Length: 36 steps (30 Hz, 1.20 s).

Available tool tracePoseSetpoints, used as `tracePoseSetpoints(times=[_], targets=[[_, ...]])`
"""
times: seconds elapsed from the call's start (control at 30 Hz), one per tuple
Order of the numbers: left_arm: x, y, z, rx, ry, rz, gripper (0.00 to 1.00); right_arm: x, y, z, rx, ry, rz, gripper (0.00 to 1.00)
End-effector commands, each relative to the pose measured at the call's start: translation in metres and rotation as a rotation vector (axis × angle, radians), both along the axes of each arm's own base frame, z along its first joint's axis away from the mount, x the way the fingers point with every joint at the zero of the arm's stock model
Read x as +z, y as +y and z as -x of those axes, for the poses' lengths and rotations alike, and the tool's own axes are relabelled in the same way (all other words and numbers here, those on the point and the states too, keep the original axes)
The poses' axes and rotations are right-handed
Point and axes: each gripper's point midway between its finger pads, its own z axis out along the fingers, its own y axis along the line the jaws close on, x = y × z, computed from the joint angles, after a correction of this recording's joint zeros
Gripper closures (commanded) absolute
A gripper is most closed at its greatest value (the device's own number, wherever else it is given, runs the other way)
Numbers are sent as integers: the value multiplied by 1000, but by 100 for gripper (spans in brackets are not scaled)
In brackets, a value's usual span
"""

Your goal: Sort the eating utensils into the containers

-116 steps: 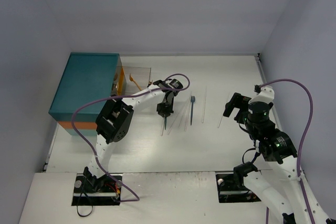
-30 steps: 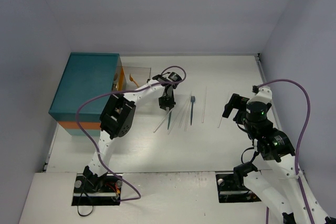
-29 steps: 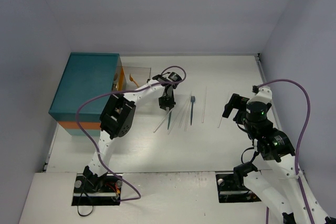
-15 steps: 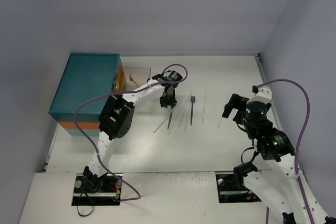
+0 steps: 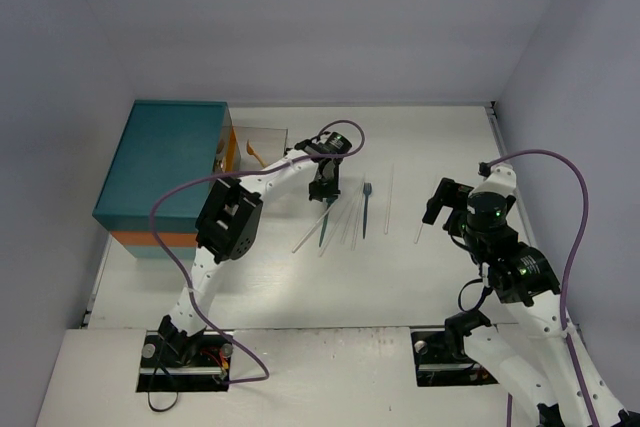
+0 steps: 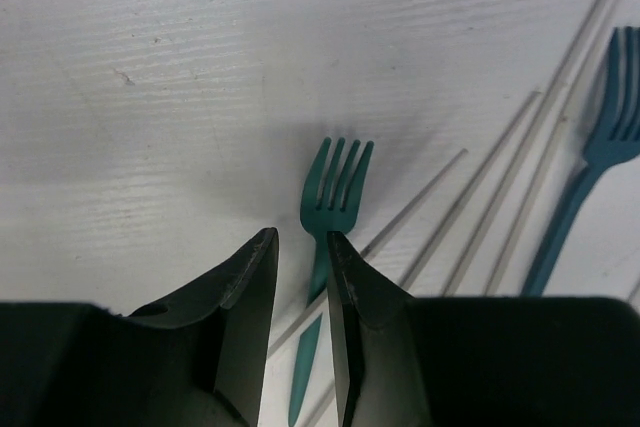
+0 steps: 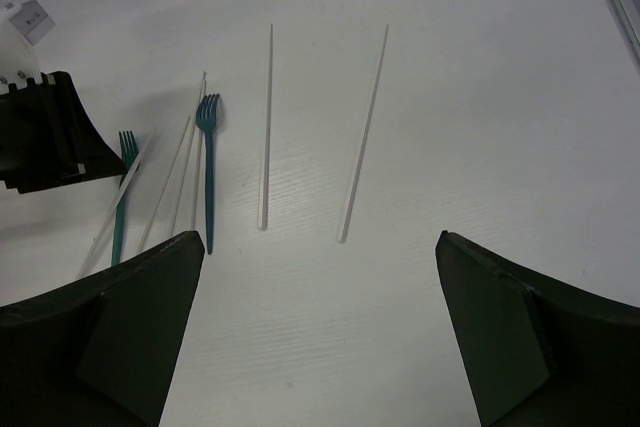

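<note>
White tabletop [image 5: 300, 287] fills the floor of a booth with pale grey walls, and both arm bases are bolted at its near edge. On the right side, the right gripper [image 7: 320, 239] hangs above the table with its jaws spread as wide as they go and nothing between them. Two pale chopsticks [image 7: 265, 127] lie side by side just beyond it, apart from each other.

Further left sits the main cluster. A blue fork [image 5: 366, 209] lies with its tines pointing away, and a few more thin chopsticks are fanned out beside it. A teal fork [image 6: 335, 182] rests flat on the table among them, with one chopstick [image 5: 308, 232] running slantwise at its handle.

The left gripper [image 6: 300, 237] hovers low over the teal fork. Its jaws are parted only a narrow slit, with the fork's neck and handle showing through the gap. It has hold of nothing, and the fork lies on the table.

At the far left stands the teal chest [image 5: 165, 162] with its orange lower band. One drawer [image 5: 275, 132] is pulled out toward the cluster, and an orange spoon [image 5: 257, 156] lies inside it.
</note>
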Motion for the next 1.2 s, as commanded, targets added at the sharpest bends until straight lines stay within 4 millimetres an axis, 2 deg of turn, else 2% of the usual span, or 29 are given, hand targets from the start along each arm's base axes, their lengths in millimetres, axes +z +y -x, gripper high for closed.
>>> tracePoseSetpoints(times=[0.0,0.37,0.67,0.8,0.97,1.17], targets=[[15,-7,-7,-21,-44,19,77,8,0,-9,-15,-37,-11,0],[11,-6,18,-22,-5,15,76,5,1,-10,-17,-28,-8,0],[41,-9,18,-26,-52,55,69,4,1,-10,-14,-27,-8,0],[47,-10,19,-33,-60,63,66,5,1,-10,-14,-31,-10,0],[39,-10,27,-48,-43,47,66,5,1,-10,-14,-31,-9,0],[21,-3,32,-37,-9,10,66,4,1,-10,-12,-28,-9,0]])
